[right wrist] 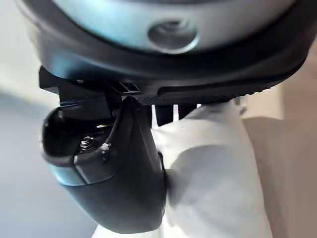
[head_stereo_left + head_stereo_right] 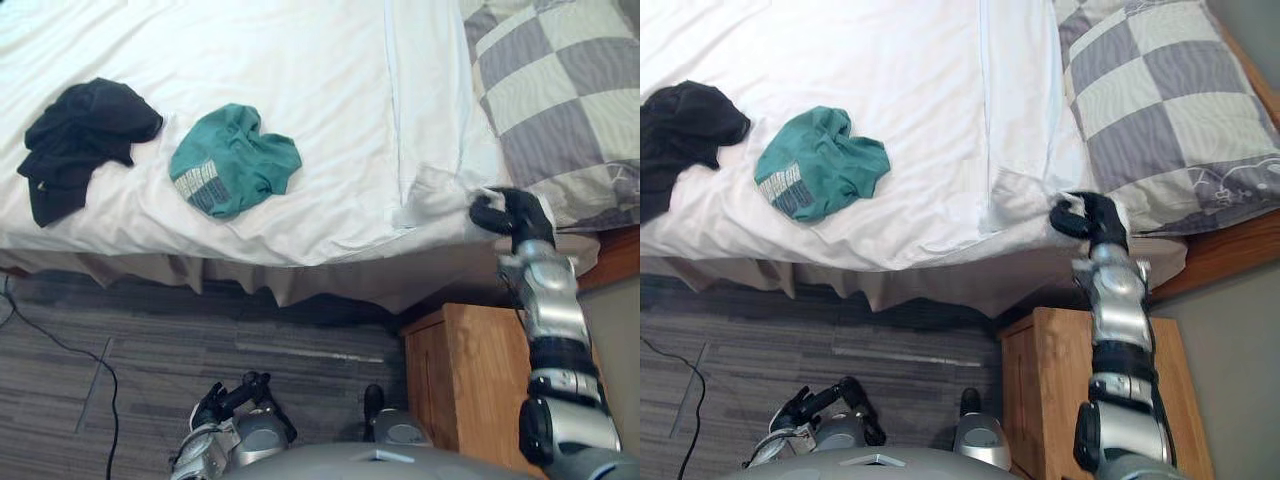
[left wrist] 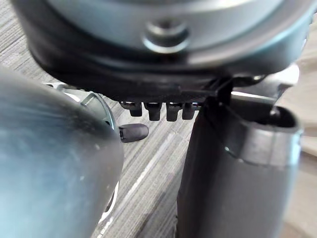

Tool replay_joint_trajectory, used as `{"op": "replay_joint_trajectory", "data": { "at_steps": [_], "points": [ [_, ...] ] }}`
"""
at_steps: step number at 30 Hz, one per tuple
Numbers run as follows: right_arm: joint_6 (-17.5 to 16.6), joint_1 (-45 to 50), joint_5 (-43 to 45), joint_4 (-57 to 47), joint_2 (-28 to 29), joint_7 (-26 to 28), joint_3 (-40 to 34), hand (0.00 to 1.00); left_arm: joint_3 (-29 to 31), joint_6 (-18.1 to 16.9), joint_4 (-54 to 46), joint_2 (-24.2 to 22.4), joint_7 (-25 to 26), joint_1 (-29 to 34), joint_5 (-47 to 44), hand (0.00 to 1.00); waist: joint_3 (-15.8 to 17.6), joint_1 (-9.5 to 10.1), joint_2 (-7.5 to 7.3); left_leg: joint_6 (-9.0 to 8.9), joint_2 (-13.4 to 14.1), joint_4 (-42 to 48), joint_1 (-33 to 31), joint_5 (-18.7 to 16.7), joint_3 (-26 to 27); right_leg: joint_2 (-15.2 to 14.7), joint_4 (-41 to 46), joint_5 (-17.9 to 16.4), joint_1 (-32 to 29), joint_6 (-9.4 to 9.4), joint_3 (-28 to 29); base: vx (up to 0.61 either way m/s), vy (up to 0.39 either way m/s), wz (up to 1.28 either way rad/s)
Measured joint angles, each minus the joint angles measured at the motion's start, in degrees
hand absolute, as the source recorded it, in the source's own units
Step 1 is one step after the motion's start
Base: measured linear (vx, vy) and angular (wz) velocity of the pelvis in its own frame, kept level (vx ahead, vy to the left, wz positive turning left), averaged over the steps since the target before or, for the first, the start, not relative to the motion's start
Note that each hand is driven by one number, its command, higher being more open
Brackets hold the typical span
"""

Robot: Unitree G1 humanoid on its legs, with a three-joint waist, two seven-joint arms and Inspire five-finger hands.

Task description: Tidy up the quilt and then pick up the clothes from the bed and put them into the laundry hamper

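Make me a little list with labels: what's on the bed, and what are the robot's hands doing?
Bed cover: white quilt
Right hand: curled round the quilt's corner at the bed edge
Left hand: low over the floor, relaxed, empty
Clothes: black clothes and green shirt, apart, on the quilt
Also: checked pillow, wooden nightstand

two garments (image 2: pixel 88 140) (image 2: pixel 233 160), one quilt (image 2: pixel 300 60), one pillow (image 2: pixel 560 90)

I can read no words or numbers. The teal shirt (image 2: pixel 235 160) carries a pale printed block (image 2: pixel 199 186) at its 7 o'clock edge, lettering too small to make out. The checked pillow (image 2: pixel 560 90) has faint markings (image 2: pixel 1232 185) at its 5 o'clock corner, illegible too.
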Motion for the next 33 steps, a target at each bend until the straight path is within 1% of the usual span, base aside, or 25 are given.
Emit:
{"op": "replay_joint_trajectory", "data": {
  "at_steps": [1,4,6,7,9,12,14,15,17,19,21,24,26,28,29,30,33],
  "points": [
    [-0.3,2.7,5.6,0.3,0.8,0.1,-2.7,1.0,0.3,0.5,0.0,0.0,-0.1,0.2,0.3,1.0,-0.4,-0.09,-0.15,-0.11,0.0,0.0,0.7,-0.1,0.3,0.0,0.0,-0.1,0.5,0.02,0.2,0.01,-0.006,-0.09],
    [-0.6,8.1,14.2,0.4,3.0,0.8,-8.2,1.0,0.4,0.8,-0.2,0.1,-0.2,0.8,1.5,1.0,-2.7,-0.15,-0.48,-0.28,0.0,0.0,0.8,-0.3,0.5,-0.1,0.0,-0.3,0.5,0.06,0.2,0.0,-0.002,-0.02],
    [-0.7,12.1,20.9,2.2,4.9,1.6,-13.0,1.0,1.0,0.8,-0.5,0.1,-0.7,1.0,1.4,1.0,-4.2,-0.09,-1.33,0.09,0.0,0.0,0.7,-0.7,0.5,-0.2,-0.1,-0.3,0.7,0.03,-0.1,0.01,-0.002,0.03],
    [-0.7,13.5,23.2,5.0,5.3,2.1,-16.0,1.0,1.7,0.7,-0.8,0.0,-1.2,1.1,1.5,1.0,-4.8,-0.06,-1.82,0.09,-0.2,0.0,0.6,-0.7,0.3,-0.2,-0.1,-0.6,0.8,-0.06,-0.4,0.01,-0.002,0.13],
    [-0.7,15.9,24.6,8.5,5.4,2.2,-19.8,1.0,2.1,0.6,-0.9,0.0,-1.8,1.3,1.8,1.0,-5.3,-0.29,-2.35,0.14,-0.5,0.0,0.5,-0.8,-0.3,-0.7,0.1,-1.1,1.4,0.1,-1.5,0.0,0.007,0.23],
    [-0.7,18.5,26.4,8.9,5.4,2.3,-22.7,1.0,1.9,0.5,-1.9,-0.3,-3.0,2.2,1.9,1.0,-5.9,-0.45,-2.1,0.3,-1.1,0.0,0.4,-0.9,-0.4,-1.0,0.1,-1.3,1.7,0.14,-1.9,-0.01,0.009,0.12],
    [-0.8,18.6,27.0,8.9,5.5,2.3,-23.6,1.0,1.6,0.5,-2.0,-0.6,-3.6,2.9,1.9,1.0,-7.1,-1.42,-1.65,0.29,-1.5,0.0,-0.6,-0.9,-1.1,-1.2,0.1,-1.6,1.6,-0.12,-3.2,0.0,0.002,0.3],
    [-1.1,18.6,28.0,8.9,5.5,2.3,-23.9,1.0,1.4,0.4,-2.1,-0.6,-3.9,3.1,1.9,1.0,-7.3,-1.54,-1.46,0.28,-1.6,0.0,-0.6,-0.9,-1.2,-1.2,0.2,-1.7,1.7,-0.15,-3.7,0.02,0.012,0.33],
    [-2.3,18.5,28.7,8.8,5.5,2.3,-24.2,1.0,1.4,0.4,-2.1,-0.8,-4.6,3.5,1.9,1.0,-7.6,-1.4,-0.93,0.28,-1.5,0.0,-0.7,-0.7,-1.3,-1.3,0.2,-1.9,2.2,-0.32,-4.7,0.02,0.006,0.27],
    [-2.9,18.4,28.7,8.7,5.5,2.3,-24.5,1.0,1.4,0.1,-2.1,-0.8,-5.4,3.9,2.0,1.0,-8.0,-1.13,-0.58,0.27,-1.5,0.0,-0.7,-0.5,-1.6,-1.3,0.5,-2.2,2.4,-0.41,-5.3,0.01,-0.006,0.18],
    [-2.9,18.4,28.6,8.2,5.5,2.3,-24.6,1.0,1.4,-0.4,-2.0,-0.8,-5.6,5.1,3.3,1.0,-8.2,-1.11,-0.57,0.11,-1.6,0.0,-0.6,-0.3,-1.8,-1.3,0.7,-2.6,2.3,-0.49,-5.4,0.0,-0.003,0.03],
    [-3.1,18.7,28.5,7.5,5.5,1.7,-24.7,1.0,0.7,-0.5,-1.8,0.0,-6.0,5.5,4.5,1.0,-8.7,-1.21,-0.77,0.39,-1.5,0.0,-0.1,-0.1,-1.6,-1.7,1.1,-3.1,2.3,-0.46,-5.0,0.02,0.0,-0.05],
    [-3.1,19.7,28.4,2.9,5.5,-0.7,-23.1,1.0,0.2,-0.4,-1.5,0.2,-6.0,5.6,4.9,1.0,-8.8,-1.35,-0.63,0.47,-1.5,0.0,0.4,-0.2,-1.2,-1.8,1.1,-3.0,2.3,-0.31,-4.3,0.03,-0.002,-0.2],
    [-3.2,21.0,28.1,-7.2,5.5,-4.2,-19.1,1.0,0.2,0.0,-1.3,0.2,-5.4,5.9,4.7,1.0,-8.9,-1.75,-0.58,0.72,-1.4,0.0,2.1,-0.2,0.4,-1.8,1.3,-2.6,2.3,0.3,-2.0,0.02,-0.002,-0.43],
    [-3.3,21.0,28.1,-9.5,5.5,-5.2,-18.3,1.0,0.2,0.4,-1.3,0.2,-5.2,5.8,4.5,1.0,-8.9,-1.88,-0.6,0.71,-1.4,0.0,2.6,-0.2,0.9,-1.8,1.3,-2.6,2.4,0.32,-1.5,0.01,-0.003,-0.44],
    [-4.5,20.8,28.1,-12.5,5.4,-6.6,-16.5,0.0,-0.1,0.9,-1.1,0.2,-4.9,5.9,3.7,1.0,-9.3,-2.31,-0.75,0.59,-1.4,0.0,3.1,-0.3,1.5,-1.8,1.3,-2.6,2.5,0.34,-0.9,0.01,-0.004,-0.33],
    [-5.7,15.8,28.0,-14.7,4.8,-8.7,-14.0,0.0,-0.2,1.2,0.3,0.2,-4.3,5.9,1.4,1.0,-9.9,-3.57,-1.3,0.26,-1.4,0.0,4.6,-0.6,2.9,-1.9,1.5,-2.6,2.4,0.35,0.8,-0.01,-0.005,-0.3]
  ]
}}
